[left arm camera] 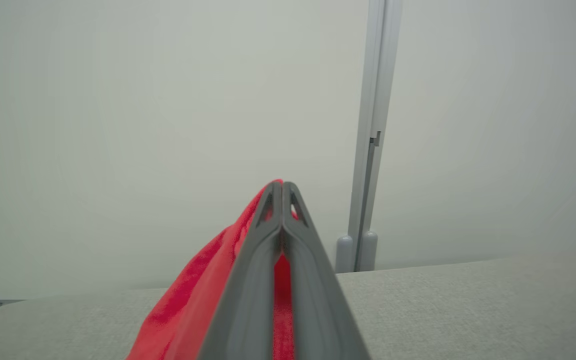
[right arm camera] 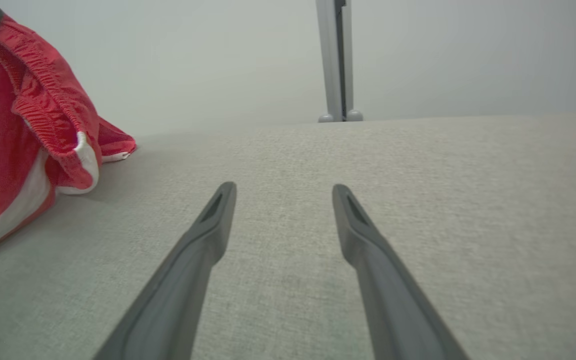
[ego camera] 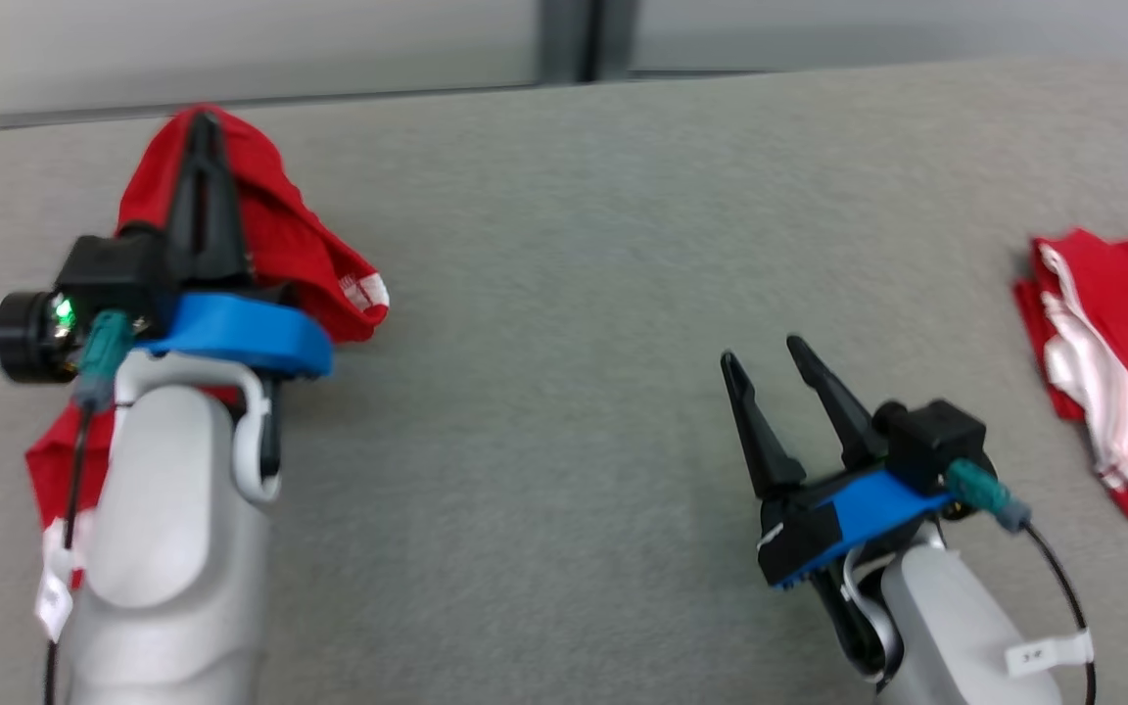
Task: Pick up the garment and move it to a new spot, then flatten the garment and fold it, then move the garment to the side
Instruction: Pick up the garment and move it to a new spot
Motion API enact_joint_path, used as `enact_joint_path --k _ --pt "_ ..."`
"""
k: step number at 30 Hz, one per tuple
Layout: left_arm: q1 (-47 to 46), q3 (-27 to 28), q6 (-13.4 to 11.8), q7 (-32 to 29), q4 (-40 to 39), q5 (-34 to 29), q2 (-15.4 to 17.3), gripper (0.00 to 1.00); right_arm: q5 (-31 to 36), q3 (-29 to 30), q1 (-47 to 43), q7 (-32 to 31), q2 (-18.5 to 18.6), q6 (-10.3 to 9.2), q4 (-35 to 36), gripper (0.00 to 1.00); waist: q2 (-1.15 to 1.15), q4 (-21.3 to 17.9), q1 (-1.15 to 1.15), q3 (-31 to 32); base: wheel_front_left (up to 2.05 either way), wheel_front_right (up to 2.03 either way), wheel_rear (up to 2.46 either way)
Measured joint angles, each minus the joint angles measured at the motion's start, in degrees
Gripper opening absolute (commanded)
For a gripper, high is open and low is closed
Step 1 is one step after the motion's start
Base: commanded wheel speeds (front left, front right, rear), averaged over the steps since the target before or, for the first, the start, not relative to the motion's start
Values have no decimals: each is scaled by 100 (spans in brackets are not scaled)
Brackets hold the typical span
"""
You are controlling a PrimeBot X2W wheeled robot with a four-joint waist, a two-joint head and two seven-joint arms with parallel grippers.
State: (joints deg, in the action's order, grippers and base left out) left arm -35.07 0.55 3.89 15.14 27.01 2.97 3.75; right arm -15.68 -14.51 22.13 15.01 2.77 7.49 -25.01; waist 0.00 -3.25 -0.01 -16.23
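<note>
A red garment (ego camera: 280, 230) with white trim hangs lifted at the table's far left, pinched at its top by my left gripper (ego camera: 202, 122), which is shut on it. Its lower part trails down to the table beside my left forearm. In the left wrist view the two fingers (left arm camera: 253, 260) press together with red cloth (left arm camera: 193, 295) draped on their left. From the right wrist view the garment (right arm camera: 33, 120) hangs at the far left. My right gripper (ego camera: 765, 357) hovers open over bare table at the lower right, its fingers (right arm camera: 208, 235) spread apart with nothing between them.
A second red and white garment (ego camera: 1112, 362) lies folded at the right edge of the grey table (ego camera: 574, 245). A pale wall with a vertical post (right arm camera: 337, 60) stands behind the table's far edge.
</note>
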Motion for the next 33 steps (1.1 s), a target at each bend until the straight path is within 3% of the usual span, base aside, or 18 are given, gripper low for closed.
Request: enact_joint_path --k 10,17,18,19,20,25,33 --pt "9 -1239 81 0 425 404 -77 0 -316 -338 4 1 7 0 104 100 0 -1276 1 -61 0 0 0" --pt "59 -2446 -7 0 453 984 -100 0 -455 -426 -8 0 9 0 153 100 0 -1723 0 24 0 0 0" --pt "95 -2557 -54 -1 453 1040 -104 19 -465 -420 -15 0 10 0 157 100 0 -1728 0 38 0 0 0" --pt "124 -2613 -102 0 460 1098 -105 75 -465 -397 -27 0 9 0 163 100 0 -1709 0 47 0 0 0" --pt "148 -2674 -163 0 480 1146 -102 100 -464 -381 -44 0 10 -1 162 100 0 -1670 0 62 0 0 0" --pt "346 -2593 -387 0 588 1247 -92 100 -444 -303 -90 1 4 0 152 100 0 -1347 0 174 0 0 0" --pt "1085 -1774 -634 0 432 998 -9 100 -267 -67 -216 0 2 0 55 100 0 -623 0 500 0 0 0"
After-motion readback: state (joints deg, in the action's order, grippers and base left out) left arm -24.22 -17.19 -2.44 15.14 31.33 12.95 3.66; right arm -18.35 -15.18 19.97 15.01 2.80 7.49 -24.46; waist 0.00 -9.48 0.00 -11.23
